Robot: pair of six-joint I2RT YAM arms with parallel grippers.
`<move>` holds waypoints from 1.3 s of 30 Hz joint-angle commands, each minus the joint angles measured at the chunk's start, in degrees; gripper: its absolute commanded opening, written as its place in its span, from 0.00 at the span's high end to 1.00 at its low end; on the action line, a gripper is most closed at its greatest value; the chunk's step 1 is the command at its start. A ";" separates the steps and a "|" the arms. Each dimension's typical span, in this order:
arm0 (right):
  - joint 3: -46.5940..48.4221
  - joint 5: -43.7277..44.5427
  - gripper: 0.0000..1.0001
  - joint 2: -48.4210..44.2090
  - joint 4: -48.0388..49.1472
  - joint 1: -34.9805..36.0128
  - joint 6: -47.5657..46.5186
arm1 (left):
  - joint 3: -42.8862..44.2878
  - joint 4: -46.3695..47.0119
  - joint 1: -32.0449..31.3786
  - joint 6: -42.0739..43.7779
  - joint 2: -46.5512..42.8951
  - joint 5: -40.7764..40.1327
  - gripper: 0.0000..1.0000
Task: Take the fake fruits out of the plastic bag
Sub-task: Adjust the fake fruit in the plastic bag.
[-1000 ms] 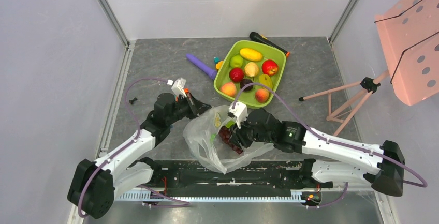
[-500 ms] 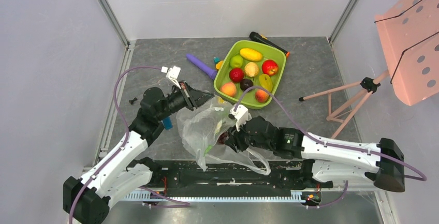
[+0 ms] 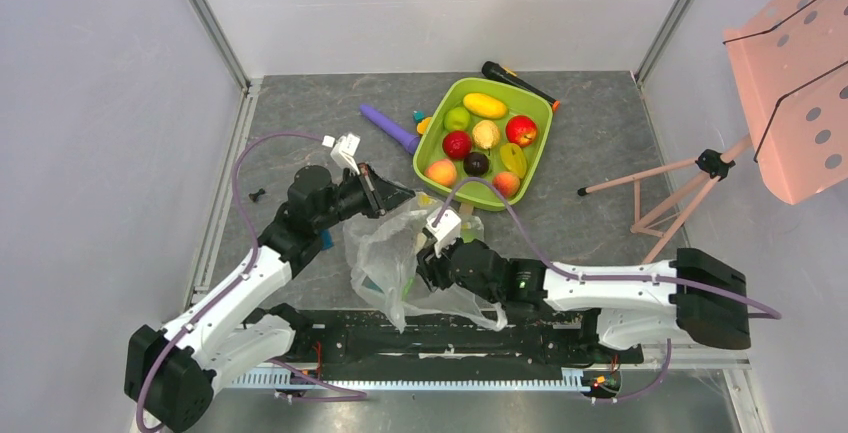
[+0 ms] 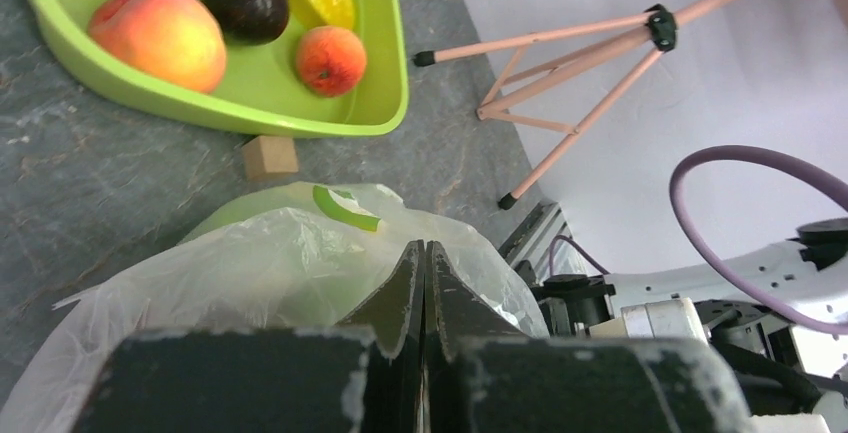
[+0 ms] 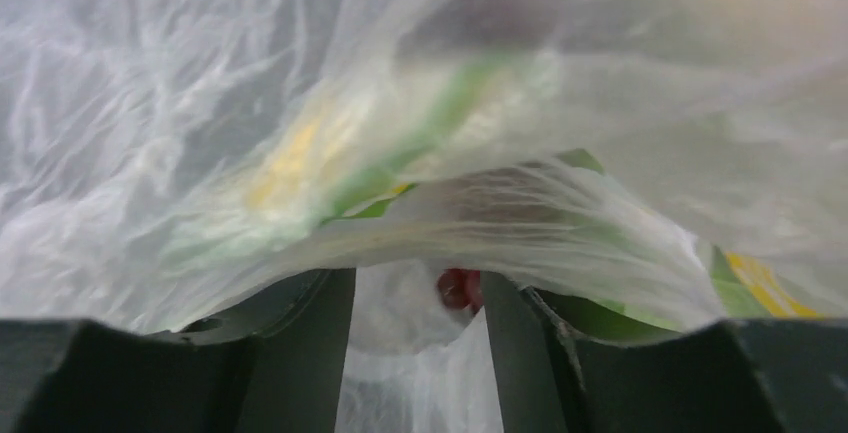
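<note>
The transparent plastic bag (image 3: 385, 253) lies crumpled between my arms near the front rail. My left gripper (image 3: 392, 194) is shut on the bag's upper edge and holds it up; in the left wrist view its jaws (image 4: 424, 249) are pressed together over the film (image 4: 250, 263). My right gripper (image 3: 424, 271) is inside the bag, open, with film draped over its fingers (image 5: 515, 298). A small dark red round piece (image 5: 458, 288) shows between the tips (image 5: 418, 288). Green and yellow shapes (image 5: 400, 153) blur through the film. Several fake fruits (image 3: 457, 144) lie in the green tray (image 3: 532, 158).
A purple stick (image 3: 390, 128) and a black tool (image 3: 515, 81) lie beside the tray. A small wooden block (image 4: 270, 156) sits between tray and bag. A teal block (image 3: 322, 240) lies by my left arm. A pink stand (image 3: 680, 188) is at right.
My right arm has pushed left, deeper into the bag, and its jaws have widened. My left gripper has raised the bag's edge, and the bag has shifted left.
</note>
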 commanded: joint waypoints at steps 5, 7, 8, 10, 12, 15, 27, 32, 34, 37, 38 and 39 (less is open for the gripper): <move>3.18 11.72 0.44 7.83 4.26 -3.19 -2.91 | 2.20 -4.12 -0.30 1.04 3.32 -4.14 0.98; 2.88 12.30 0.43 8.18 4.58 -4.45 -2.87 | 2.13 -4.26 -0.31 0.94 4.40 -4.77 0.98; 2.58 12.11 0.43 8.07 5.02 -5.25 -2.84 | 2.14 -4.28 -0.29 0.89 4.81 -5.14 0.98; 1.51 10.89 0.43 7.68 6.46 -6.89 -2.99 | 2.21 -4.35 -0.30 1.06 5.95 -5.93 0.98; 0.58 9.26 0.42 7.10 7.83 -8.53 -3.11 | 2.40 -4.64 -0.24 1.20 7.16 -7.42 0.98; 0.21 7.37 0.41 6.54 7.86 -11.08 -3.04 | 2.89 -4.87 -0.21 1.50 9.47 -9.17 0.97; -0.84 -15.50 0.15 7.61 7.06 -15.14 -12.77 | 1.43 -2.71 -0.15 0.82 14.47 -10.45 0.97; -0.20 -12.64 0.12 9.61 3.90 -15.20 -15.12 | 0.16 -2.35 -0.17 0.96 14.20 -10.29 0.97; 0.33 -11.85 0.11 10.73 2.67 -15.23 -15.91 | -0.26 -2.35 -0.12 1.05 13.98 -10.58 0.97; 0.54 -13.40 0.09 12.58 2.44 -15.23 -16.44 | -1.02 -2.33 -0.14 1.16 13.84 -10.98 0.97; 0.56 -14.31 0.10 13.02 2.38 -15.26 -16.43 | -1.19 -2.33 -0.12 1.23 13.81 -11.07 0.97; 0.46 -15.70 0.12 13.37 2.54 -15.25 -16.40 | -1.51 -2.33 -0.08 1.33 13.81 -11.10 0.97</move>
